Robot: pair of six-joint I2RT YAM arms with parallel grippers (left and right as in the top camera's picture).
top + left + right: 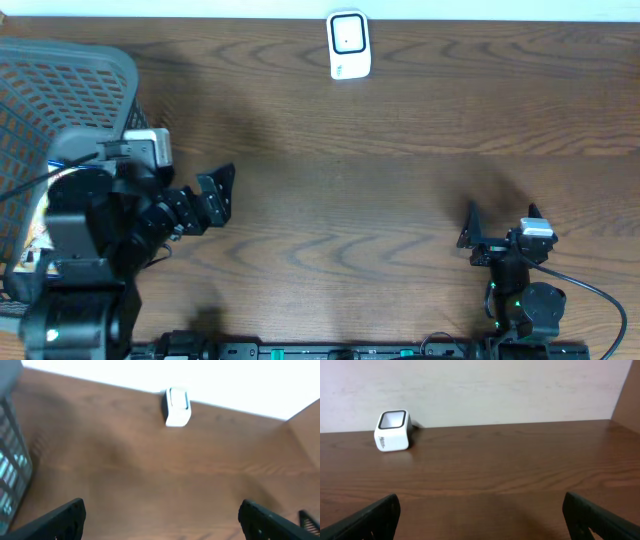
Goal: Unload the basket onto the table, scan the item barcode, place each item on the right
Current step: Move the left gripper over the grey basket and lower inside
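Observation:
A white barcode scanner (349, 45) with a pale, dark-rimmed window stands at the far edge of the table; it also shows as the scanner (177, 406) in the left wrist view and the scanner (393, 430) in the right wrist view. A colourfully printed item (38, 236) lies in the grey mesh basket (60, 90), mostly hidden by the left arm. My left gripper (221, 194) hovers open just right of the basket, nothing between its fingers (70, 515). My right gripper (500, 220) stands open and empty near the front right, far from the scanner.
The basket's mesh wall (12, 455) fills the left edge of the left wrist view, teal packaging showing through it. The brown wooden table (380, 200) runs back to a pale wall (495, 385). Cables trail from the right arm's base (600, 300).

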